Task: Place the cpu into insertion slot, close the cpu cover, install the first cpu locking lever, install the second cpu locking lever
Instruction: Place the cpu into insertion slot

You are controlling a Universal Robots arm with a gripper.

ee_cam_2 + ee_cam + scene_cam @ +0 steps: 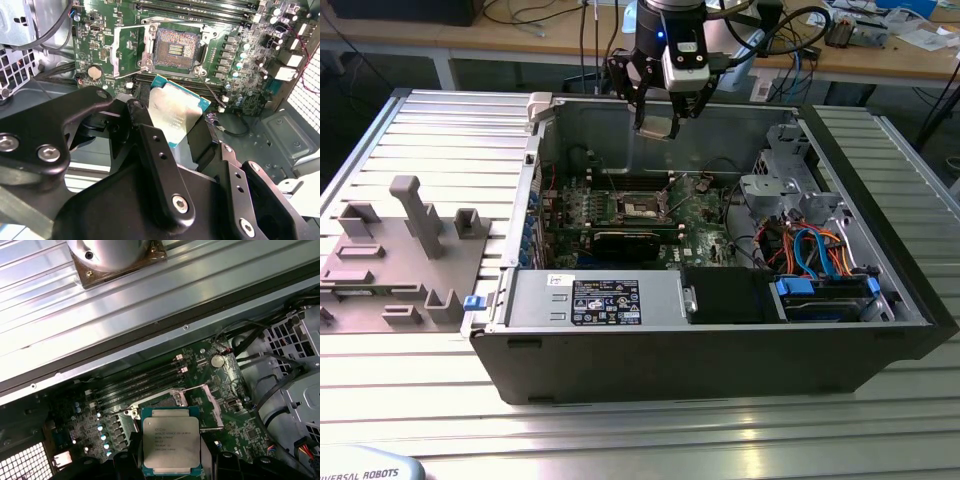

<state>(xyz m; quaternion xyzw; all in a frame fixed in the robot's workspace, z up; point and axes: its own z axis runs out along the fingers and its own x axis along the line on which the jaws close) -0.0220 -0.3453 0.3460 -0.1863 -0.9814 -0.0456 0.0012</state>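
Observation:
My gripper (pixel 658 122) hangs above the open computer case, shut on the cpu (pixel 658 128), a flat square chip with a dull silver top. In both wrist views the cpu (pixel 172 111) (pixel 171 442) sits between the black fingers (pixel 150 145). The insertion slot (pixel 176 48) lies uncovered on the green motherboard (pixel 705 240), below the chip and apart from it. In the first wrist view the chip hides part of the insertion slot (pixel 165 399). The cpu cover (pixel 131 50) is swung open beside the socket. In the exterior view the insertion slot (pixel 642 207) is lower than the gripper and towards the near side of the case.
The case walls (pixel 650 350) ring the motherboard. A power supply (pixel 590 300) lies along the near side, and a drive cage (pixel 785 180) with blue and orange cables (pixel 820 250) is at the exterior view's right. Long black memory slots (pixel 200 9) run beside the socket. A grey fixture (pixel 400 255) stands outside at the left.

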